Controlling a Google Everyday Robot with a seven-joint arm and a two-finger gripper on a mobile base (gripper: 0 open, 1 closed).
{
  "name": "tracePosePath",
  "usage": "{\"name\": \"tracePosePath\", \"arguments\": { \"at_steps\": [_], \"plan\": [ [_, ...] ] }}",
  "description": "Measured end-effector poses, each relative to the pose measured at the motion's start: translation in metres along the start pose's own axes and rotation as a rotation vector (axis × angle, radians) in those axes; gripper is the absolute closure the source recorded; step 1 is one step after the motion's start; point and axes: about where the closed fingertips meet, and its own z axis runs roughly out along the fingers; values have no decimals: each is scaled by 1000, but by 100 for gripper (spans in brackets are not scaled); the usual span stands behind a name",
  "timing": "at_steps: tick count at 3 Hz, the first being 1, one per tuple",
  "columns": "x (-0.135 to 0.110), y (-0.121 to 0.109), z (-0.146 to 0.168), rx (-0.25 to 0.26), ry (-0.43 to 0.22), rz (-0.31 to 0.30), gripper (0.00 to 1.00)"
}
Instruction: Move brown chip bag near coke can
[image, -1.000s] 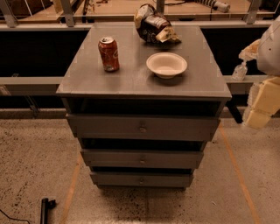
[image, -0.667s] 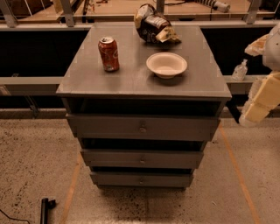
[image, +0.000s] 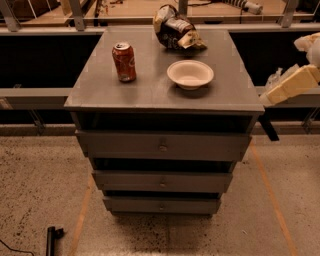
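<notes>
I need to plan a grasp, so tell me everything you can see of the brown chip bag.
The brown chip bag is crumpled dark brown foil with cream edges and light printing. It lies at the far edge of the cabinet top, behind the white bowl and apart from it, right of the coke can. Nothing grips it; the gripper is off the cabinet's right side.

My gripper (image: 286, 86), matt cream plastic, hangs beside the cabinet's (image: 150, 95) right edge. Bag (image: 175, 27): crinkled glossy foil. Can (image: 124, 61): shiny painted metal. Bowl (image: 190, 74): smooth, matt. Cabinet top: dull grey. Floor (image: 40, 190): speckled, rough.
</notes>
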Motion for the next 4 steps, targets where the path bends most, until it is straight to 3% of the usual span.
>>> {"name": "tracePosePath", "arguments": {
  "at_steps": [1, 2, 3, 4],
  "plan": [
    [-11, -42, 22, 73, -144, 91, 0],
    [-11, -42, 22, 73, -144, 91, 0],
    [-14, -47, 66, 43, -142, 85, 0],
    [-28, -60, 143, -2, -169, 113, 0]
  ]
}}
